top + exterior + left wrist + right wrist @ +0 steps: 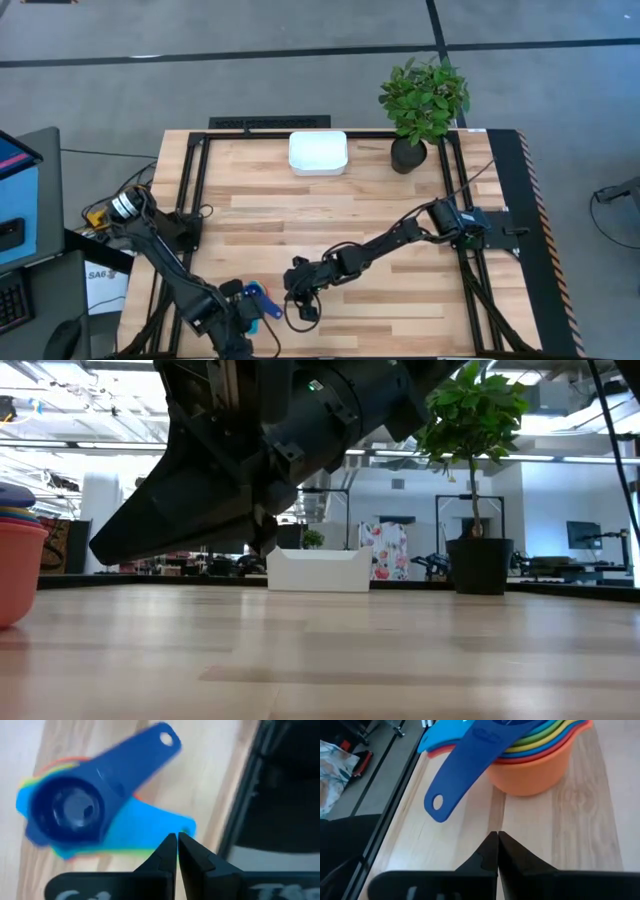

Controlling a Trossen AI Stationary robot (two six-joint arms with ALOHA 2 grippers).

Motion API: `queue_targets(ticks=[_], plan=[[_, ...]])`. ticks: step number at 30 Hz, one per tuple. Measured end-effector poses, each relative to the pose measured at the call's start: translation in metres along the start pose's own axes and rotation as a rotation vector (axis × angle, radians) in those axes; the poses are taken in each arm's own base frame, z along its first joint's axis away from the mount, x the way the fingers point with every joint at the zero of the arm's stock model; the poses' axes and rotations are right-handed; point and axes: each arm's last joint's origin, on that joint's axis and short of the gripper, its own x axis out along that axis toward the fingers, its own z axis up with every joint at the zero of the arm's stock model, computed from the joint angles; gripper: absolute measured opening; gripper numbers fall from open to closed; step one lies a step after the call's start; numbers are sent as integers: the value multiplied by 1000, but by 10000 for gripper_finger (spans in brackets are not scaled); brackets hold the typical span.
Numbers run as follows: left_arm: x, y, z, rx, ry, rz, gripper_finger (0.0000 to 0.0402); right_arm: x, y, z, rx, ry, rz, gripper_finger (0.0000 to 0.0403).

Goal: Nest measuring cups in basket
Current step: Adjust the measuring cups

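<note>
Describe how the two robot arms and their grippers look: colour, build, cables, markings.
Both arms are dark, almost black, built of jointed segments. The left arm has a pale silver-white collar near its base and loose black cables beside it. The right arm trails thin black cables at its base. The left gripper and right gripper each end in two black, tapering, pointed fingers, with blurred pale lettering on the body below.

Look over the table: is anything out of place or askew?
Yes. The nested measuring cups sit on the table's near edge, far from the white basket. The top dark blue cup's handle splays away from the light blue one's.
</note>
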Motion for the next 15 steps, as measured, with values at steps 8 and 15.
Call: queue_targets(ticks=[8,15], plan=[[-18,-4,-28,-100,166,59,2,0,1,2,-9,-16,5,23],[8,11,-47,-212,127,112,2,0,2,2,-13,-26,11,26]])
